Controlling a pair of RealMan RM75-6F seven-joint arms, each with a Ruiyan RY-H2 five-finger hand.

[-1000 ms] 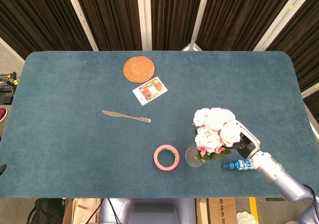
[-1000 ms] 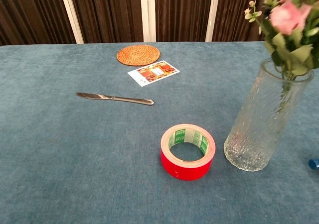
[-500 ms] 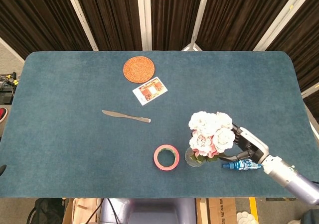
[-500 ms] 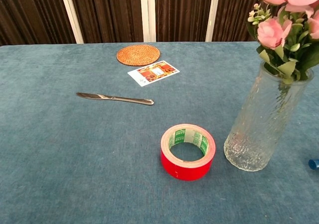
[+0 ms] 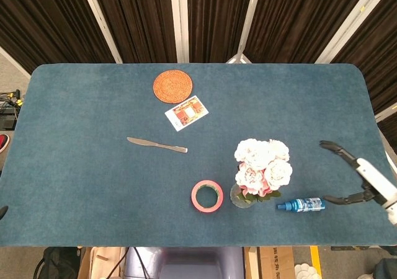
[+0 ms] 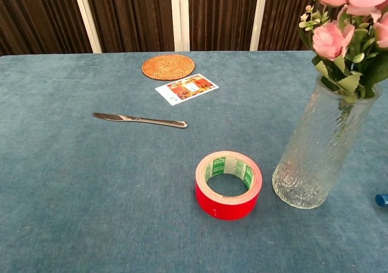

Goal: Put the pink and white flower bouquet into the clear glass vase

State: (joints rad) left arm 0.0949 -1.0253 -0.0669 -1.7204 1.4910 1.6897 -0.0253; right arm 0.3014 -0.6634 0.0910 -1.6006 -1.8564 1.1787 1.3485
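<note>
bouquet point(image 5: 262, 165) in vase point(image 6: 322, 150) (upright); right hand point(image 5: 365, 178) apart, spread

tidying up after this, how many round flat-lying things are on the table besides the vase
2: the woven coaster at the far side, just beyond the card, and the red tape roll near the front, left of the glass vase. Nothing seems hidden.

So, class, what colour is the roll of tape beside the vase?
Red, with a pale inner core; the tape roll shows best in the chest view.

Teal carpet-like table top point(image 5: 93, 105) with rounded corners; dark pleated curtains point(image 5: 136, 18) behind, crossed by pale slanted frame bars point(image 5: 99, 15). Grey floor point(image 5: 9, 74) seen at left.
</note>
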